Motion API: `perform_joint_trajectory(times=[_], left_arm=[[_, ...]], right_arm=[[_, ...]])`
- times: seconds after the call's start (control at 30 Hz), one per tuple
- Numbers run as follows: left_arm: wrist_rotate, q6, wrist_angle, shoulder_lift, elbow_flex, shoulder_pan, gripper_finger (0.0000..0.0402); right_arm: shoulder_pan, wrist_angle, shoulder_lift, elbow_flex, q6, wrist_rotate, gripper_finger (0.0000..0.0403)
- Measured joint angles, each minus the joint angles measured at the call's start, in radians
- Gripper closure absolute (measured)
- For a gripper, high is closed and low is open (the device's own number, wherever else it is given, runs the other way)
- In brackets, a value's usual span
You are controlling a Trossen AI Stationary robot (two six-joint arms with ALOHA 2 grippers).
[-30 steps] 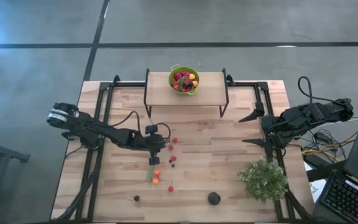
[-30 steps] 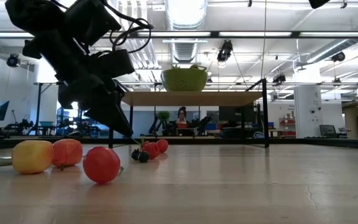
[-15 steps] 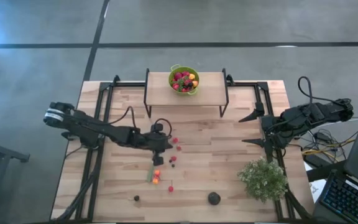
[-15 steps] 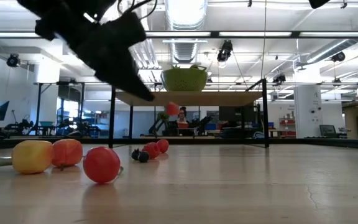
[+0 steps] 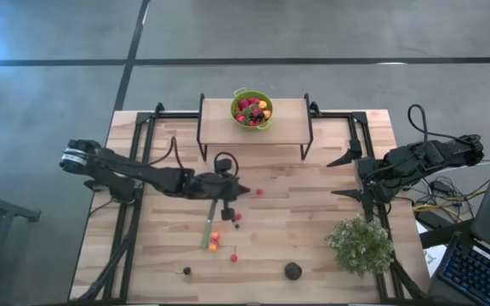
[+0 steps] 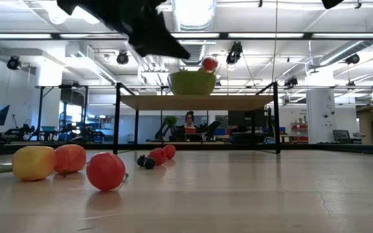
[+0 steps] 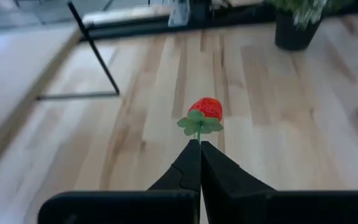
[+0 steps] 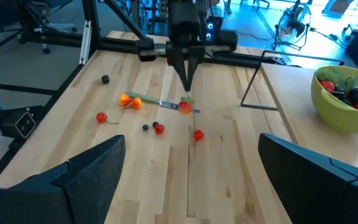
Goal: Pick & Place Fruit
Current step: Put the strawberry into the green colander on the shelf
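My left gripper [image 5: 243, 194] hangs above the middle of the table, shut on a red strawberry [image 7: 207, 109] that is lifted well clear of the wood. The low view shows the strawberry [image 6: 209, 63] level with the green bowl [image 6: 192, 81]. That bowl [image 5: 252, 109], with fruit in it, stands on a raised wooden shelf [image 5: 289, 119] at the far edge. Loose fruit lies on the table: red berries [image 5: 237, 217], orange pieces [image 5: 213, 241], a small dark berry [image 5: 186, 271] and a bigger dark round one [image 5: 293, 271]. My right gripper [image 5: 347, 176] waits open at the table's right side. My left gripper pinches the strawberry's thin green stem [image 7: 198, 132] between its two fingertips [image 7: 191, 155]. The fingers slant slightly downward, pointing toward the table's right side. The berry sticks out beyond the tips, its leafy cap toward the fingers, clear of the table.
A slim green-handled knife [image 5: 205, 231] lies by the orange pieces. A bushy potted plant [image 5: 361, 244] stands near the right front corner. The shelf's black legs [image 5: 306, 144] stand on the far half of the table. Bare wood lies between the loose fruit and the plant.
My left gripper has risen from the cluster of berries on the table and swung toward the table's right, tipping up closer to level. It has stayed shut. The strawberry has gone up with it, from table height to the height of the bowl.
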Motion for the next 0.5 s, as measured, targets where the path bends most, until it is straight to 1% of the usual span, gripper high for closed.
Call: perform_joint_trajectory(times=[0.1, 0.17, 0.4, 0.5], left_arm=[[-0.003, 0.026, -0.001, 0.000, 0.031, 0.000, 0.0401], [-0.033, 0.047, -0.002, 0.000, 0.052, 0.001, 0.0401], [-0.182, 0.084, -0.003, 0.000, 0.119, 0.014, 0.0401], [-0.267, 0.086, -0.001, 0.000, 0.141, 0.023, 0.0401]], right_arm=[[0.000, 0.000, 0.000, 0.000, 0.000, 0.000, 0.0039], [0.000, 0.000, 0.000, 0.000, 0.000, 0.000, 0.0040], [0.000, 0.000, 0.000, 0.000, 0.000, 0.000, 0.0040], [0.000, 0.000, -0.001, 0.000, 0.000, 0.000, 0.0039]])
